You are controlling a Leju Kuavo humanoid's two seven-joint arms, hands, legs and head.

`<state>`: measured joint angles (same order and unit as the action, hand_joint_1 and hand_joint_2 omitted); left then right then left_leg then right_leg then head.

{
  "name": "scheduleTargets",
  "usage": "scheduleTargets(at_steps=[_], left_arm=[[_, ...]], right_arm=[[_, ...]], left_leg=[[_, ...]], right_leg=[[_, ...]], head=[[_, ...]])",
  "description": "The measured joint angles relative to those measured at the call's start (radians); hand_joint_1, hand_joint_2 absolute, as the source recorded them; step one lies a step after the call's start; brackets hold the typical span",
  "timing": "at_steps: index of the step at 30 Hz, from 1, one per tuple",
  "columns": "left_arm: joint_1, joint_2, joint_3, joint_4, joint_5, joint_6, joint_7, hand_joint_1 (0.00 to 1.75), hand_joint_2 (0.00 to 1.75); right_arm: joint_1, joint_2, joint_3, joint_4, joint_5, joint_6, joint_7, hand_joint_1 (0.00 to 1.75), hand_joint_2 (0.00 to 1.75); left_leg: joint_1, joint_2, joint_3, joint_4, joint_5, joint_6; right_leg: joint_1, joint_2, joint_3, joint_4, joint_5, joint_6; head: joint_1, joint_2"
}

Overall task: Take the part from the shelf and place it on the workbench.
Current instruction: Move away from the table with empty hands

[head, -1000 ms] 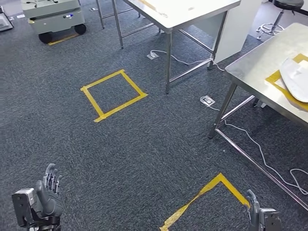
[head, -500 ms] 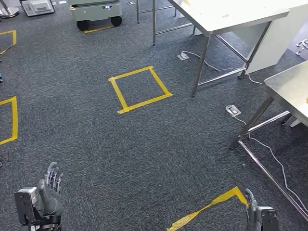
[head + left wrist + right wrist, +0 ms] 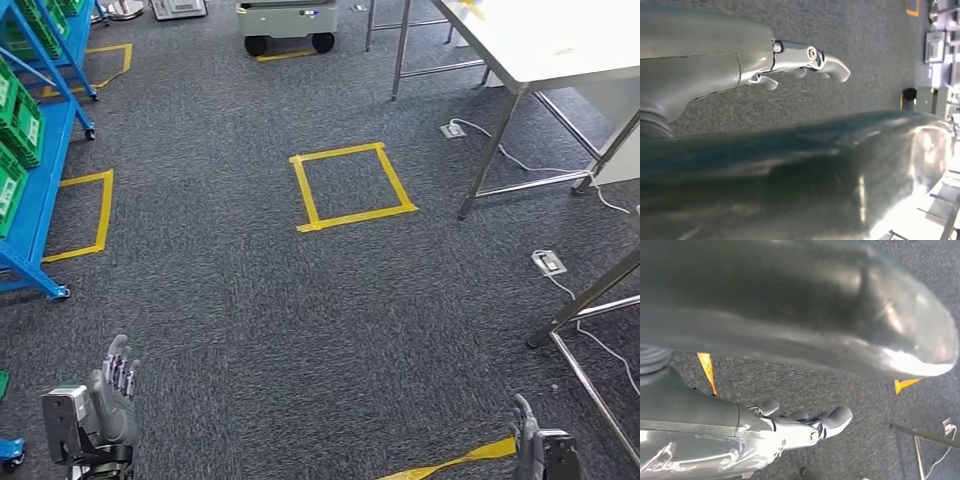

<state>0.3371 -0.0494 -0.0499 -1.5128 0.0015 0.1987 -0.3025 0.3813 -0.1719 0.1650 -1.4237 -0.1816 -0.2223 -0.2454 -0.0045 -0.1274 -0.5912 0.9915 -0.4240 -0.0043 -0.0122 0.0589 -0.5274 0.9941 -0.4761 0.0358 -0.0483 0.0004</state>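
Early stage, nothing picked yet. Left hand (image 3: 113, 405) at 7 o'clock, right hand (image 3: 532, 450) at 5 o'clock, both hanging w/ fingers loosely apart, holding nothing. Blue metal shelf w/ green plastic bins (image 3: 30, 130) at 10 o'clock; part itself not discernible. White-topped steel-legged bench (image 3: 543, 45) at 1 o'clock. Approach, grasp, carry, placing all left.

No text, label or number can be read anywhere (bin tags too blurred).

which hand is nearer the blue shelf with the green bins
Left. The left hand hangs just below the blue shelf at the left edge; the right hand is far across the carpet.
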Motion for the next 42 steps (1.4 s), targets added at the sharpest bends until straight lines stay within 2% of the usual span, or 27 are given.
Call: scheduleTargets(at_steps=[1,3,5,6,7,8,10,12,14,16,17,19,20,21,22,23,24,26,28,30,32,34,36,37,39,41,42], left_arm=[[-0.001,0.001,-0.001,0.001,0.000,0.001,0.000,0.00,0.00],[-0.006,0.002,-0.004,0.002,0.000,0.002,0.000,0.00,0.00],[-0.008,0.003,-0.007,0.005,0.000,0.004,0.000,0.00,0.00],[-0.007,0.005,-0.008,0.006,0.000,0.006,0.000,0.00,0.00],[-0.007,0.006,-0.009,0.008,0.000,0.009,0.000,0.00,0.00],[-0.007,0.008,-0.010,0.009,0.000,0.013,0.000,0.00,0.00],[-0.009,0.011,-0.015,0.010,0.001,0.022,0.000,0.00,0.00],[-0.012,0.014,-0.022,0.011,0.002,0.028,0.001,0.00,0.00],[-0.011,0.015,-0.026,0.012,0.004,0.034,0.002,0.00,0.00],[-0.010,0.017,-0.028,0.012,0.006,0.039,0.002,0.00,0.00],[-0.012,0.018,-0.029,0.012,0.008,0.041,0.002,0.00,0.00],[-0.015,0.021,-0.033,0.012,0.015,0.045,0.001,0.00,0.00],[-0.015,0.022,-0.036,0.013,0.019,0.046,0.000,0.00,0.00],[-0.014,0.022,-0.038,0.013,0.022,0.046,-0.001,0.00,0.00],[-0.013,0.023,-0.039,0.014,0.023,0.047,-0.003,0.00,0.00],[-0.013,0.024,-0.040,0.014,0.023,0.047,-0.005,0.00,0.00],[-0.013,0.025,-0.041,0.014,0.023,0.047,-0.008,0.00,0.00],[-0.013,0.027,-0.045,0.014,0.023,0.047,-0.013,0.00,0.00],[-0.012,0.030,-0.048,0.014,0.022,0.048,-0.017,0.00,0.00],[-0.008,0.033,-0.050,0.014,0.021,0.051,-0.019,0.00,0.00],[-0.007,0.035,-0.052,0.014,0.020,0.054,-0.020,0.00,0.00],[-0.010,0.037,-0.053,0.014,0.019,0.055,-0.021,0.00,0.00],[-0.009,0.039,-0.053,0.015,0.019,0.055,-0.021,0.00,0.00],[-0.008,0.040,-0.054,0.015,0.019,0.054,-0.021,0.00,0.00],[-0.007,0.041,-0.054,0.015,0.019,0.053,-0.021,0.00,0.00],[-0.009,0.041,-0.054,0.015,0.019,0.052,-0.021,0.00,0.00],[-0.011,0.041,-0.054,0.015,0.019,0.052,-0.021,0.00,0.00]], right_arm=[[-0.001,0.001,-0.001,0.002,0.002,0.001,-0.001,0.00,0.00],[0.000,0.003,-0.004,0.007,0.004,0.002,-0.002,0.00,0.00],[0.001,0.005,-0.007,0.013,0.007,0.003,-0.002,0.00,0.00],[0.000,0.006,-0.008,0.016,0.011,0.004,-0.002,0.00,0.00],[-0.002,0.007,-0.009,0.019,0.017,0.006,-0.002,0.00,0.00],[-0.004,0.009,-0.010,0.021,0.024,0.009,-0.001,0.00,0.00],[-0.006,0.014,-0.015,0.023,0.040,0.016,0.001,0.00,0.00],[-0.008,0.017,-0.023,0.023,0.051,0.023,0.003,0.00,0.00],[-0.011,0.021,-0.030,0.024,0.060,0.029,0.003,0.00,0.00],[-0.015,0.026,-0.035,0.025,0.068,0.035,0.004,0.00,0.00],[-0.015,0.028,-0.038,0.025,0.073,0.038,0.004,0.00,0.00],[-0.011,0.033,-0.047,0.027,0.083,0.048,0.007,0.00,0.00],[-0.009,0.035,-0.052,0.028,0.087,0.052,0.008,0.00,0.00],[-0.008,0.038,-0.056,0.030,0.090,0.056,0.009,0.00,0.00],[-0.008,0.041,-0.060,0.030,0.092,0.059,0.009,0.00,0.00],[-0.008,0.043,-0.063,0.031,0.095,0.062,0.009,0.00,0.00],[-0.008,0.045,-0.066,0.031,0.097,0.064,0.009,0.00,0.00],[-0.008,0.048,-0.073,0.031,0.101,0.067,0.008,0.00,0.00],[-0.009,0.051,-0.079,0.031,0.103,0.069,0.008,0.00,0.00],[-0.011,0.056,-0.082,0.031,0.108,0.074,0.007,0.00,0.00],[-0.013,0.061,-0.087,0.030,0.117,0.082,0.005,0.00,0.00],[-0.010,0.067,-0.093,0.030,0.126,0.088,0.004,0.00,0.00],[-0.008,0.073,-0.100,0.031,0.135,0.092,0.005,0.00,0.00],[-0.008,0.076,-0.103,0.031,0.138,0.093,0.005,0.00,0.00],[-0.010,0.081,-0.107,0.030,0.142,0.095,0.005,0.00,0.00],[-0.010,0.083,-0.111,0.030,0.144,0.098,0.005,0.00,0.00],[-0.011,0.085,-0.112,0.029,0.145,0.099,0.006,0.00,0.00]], left_leg=[[-0.001,0.027,-0.013,0.025,-0.018,-0.005],[-0.002,0.091,-0.066,0.135,-0.083,-0.013],[0.002,0.112,-0.126,0.257,-0.133,-0.020],[0.004,0.115,-0.137,0.281,-0.134,-0.023],[0.006,0.118,-0.127,0.264,-0.115,-0.024],[0.007,0.127,-0.098,0.210,-0.083,-0.025],[0.005,0.175,-0.021,0.072,-0.028,-0.023],[0.001,0.201,0.015,0.003,-0.015,-0.013],[-0.002,0.177,0.015,-0.002,-0.017,0.001],[-0.001,0.153,0.016,-0.004,-0.014,0.015],[0.001,0.142,0.017,-0.005,-0.012,0.021],[0.001,0.118,0.016,-0.005,-0.011,0.029],[0.000,0.104,0.016,-0.005,-0.011,0.030],[-0.001,0.089,0.017,-0.005,-0.011,0.030],[-0.002,0.074,0.018,-0.004,-0.011,0.031],[-0.002,0.059,0.020,-0.004,-0.011,0.030],[-0.002,0.044,0.022,-0.004,-0.012,0.030],[-0.003,0.018,0.021,-0.002,-0.012,0.024],[0.000,-0.005,0.014,-0.002,-0.008,0.011],[0.004,-0.015,0.008,-0.003,-0.006,-0.001],[0.001,0.030,-0.015,0.040,-0.038,-0.011],[-0.001,0.091,-0.072,0.161,-0.107,-0.018],[0.003,0.112,-0.120,0.267,-0.148,-0.025],[0.005,0.115,-0.119,0.272,-0.143,-0.027],[0.007,0.137,-0.058,0.172,-0.087,-0.030],[0.006,0.191,0.017,0.041,-0.040,-0.029],[0.005,0.207,0.036,0.006,-0.030,-0.025]], right_leg=[[-0.001,-0.015,0.001,-0.003,0.003,-0.005],[0.000,-0.046,0.002,-0.005,0.004,-0.011],[0.002,-0.078,0.001,-0.005,0.002,-0.014],[0.002,-0.093,0.001,-0.005,0.001,-0.014],[0.002,-0.107,0.003,-0.005,-0.001,-0.013],[0.002,-0.121,0.005,-0.005,-0.003,-0.010],[0.006,-0.145,0.010,-0.003,-0.011,-0.002],[0.012,-0.166,0.013,-0.003,-0.020,0.008],[0.012,-0.187,0.024,-0.007,-0.025,0.017],[0.007,-0.161,0.022,0.017,-0.047,0.026],[0.005,-0.131,0.003,0.060,-0.072,0.029],[0.004,-0.074,-0.068,0.202,-0.136,0.030],[0.004,-0.064,-0.105,0.267,-0.156,0.028],[0.005,-0.060,-0.129,0.301,-0.156,0.026],[0.006,-0.058,-0.133,0.292,-0.135,0.023],[0.005,-0.052,-0.118,0.243,-0.098,0.020],[0.004,-0.034,-0.088,0.168,-0.054,0.017],[-0.001,0.009,-0.034,0.046,-0.007,0.015],[0.000,0.020,-0.017,0.014,-0.004,0.012],[0.003,-0.005,-0.012,0.009,0.002,0.001],[0.002,-0.031,-0.009,0.000,0.008,-0.011],[0.004,-0.060,-0.009,-0.003,0.011,-0.018],[0.006,-0.092,-0.011,-0.003,0.011,-0.020],[0.006,-0.107,-0.011,-0.003,0.012,-0.021],[0.006,-0.134,-0.011,-0.002,0.011,-0.019],[0.011,-0.157,-0.010,0.003,0.008,-0.011],[0.015,-0.167,-0.009,0.006,0.006,-0.006]], head=[[-0.002,0.000],[-0.006,0.000],[-0.006,0.000],[-0.007,0.000],[-0.007,0.000],[-0.007,0.000],[-0.008,0.000],[-0.005,0.000],[-0.003,0.000],[-0.001,0.000],[0.000,0.000],[0.003,0.000],[0.003,0.000],[0.004,0.000],[0.004,0.000],[0.004,0.000],[0.004,0.000],[0.003,0.000],[0.003,0.000],[0.002,0.000],[-0.002,0.000],[-0.005,0.000],[-0.005,0.000],[-0.005,0.000],[-0.006,0.000],[-0.007,0.000],[-0.005,0.000]])
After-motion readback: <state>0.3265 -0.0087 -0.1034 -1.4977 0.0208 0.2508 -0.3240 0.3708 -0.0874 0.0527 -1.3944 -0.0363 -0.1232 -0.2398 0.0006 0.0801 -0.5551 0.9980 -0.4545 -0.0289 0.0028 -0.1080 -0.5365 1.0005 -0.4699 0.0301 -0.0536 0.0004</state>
